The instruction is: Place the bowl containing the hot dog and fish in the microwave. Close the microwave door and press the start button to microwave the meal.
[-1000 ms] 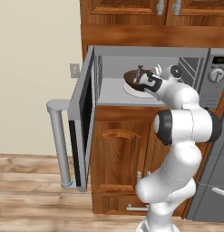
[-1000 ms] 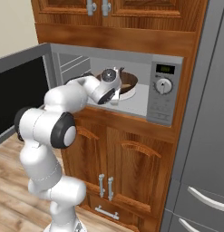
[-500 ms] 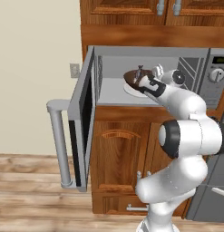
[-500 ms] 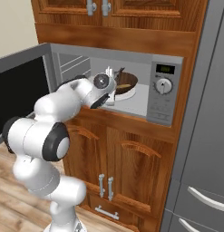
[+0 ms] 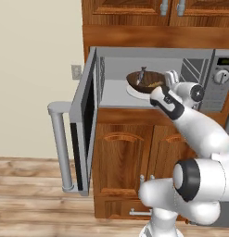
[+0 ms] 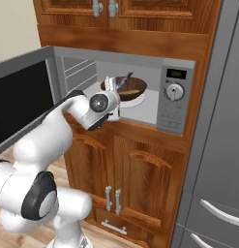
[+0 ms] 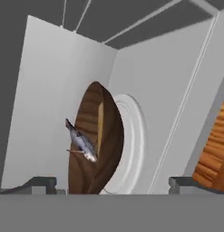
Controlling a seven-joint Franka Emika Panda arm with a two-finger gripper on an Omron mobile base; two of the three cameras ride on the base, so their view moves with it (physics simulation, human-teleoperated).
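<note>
The bowl [image 5: 146, 81] with the fish [image 7: 80, 141] sits on the white turntable [image 6: 136, 101] inside the microwave [image 6: 140, 87], just beyond the gripper [image 7: 112, 182], whose fingers stand wide apart and hold nothing, while the microwave door [image 5: 85, 122] hangs open at the arm's left.

A home kitchen, computer-rendered.

A built-in microwave [image 5: 199, 78] sits in a wall of brown wooden cabinets [image 6: 135, 169] with metal handles, its door [image 5: 83, 125] swung open. A grey refrigerator [image 6: 217, 160] stands beside it, with a wood-plank floor [image 5: 37, 185], a beige wall and a wall outlet [image 5: 76, 71].
</note>
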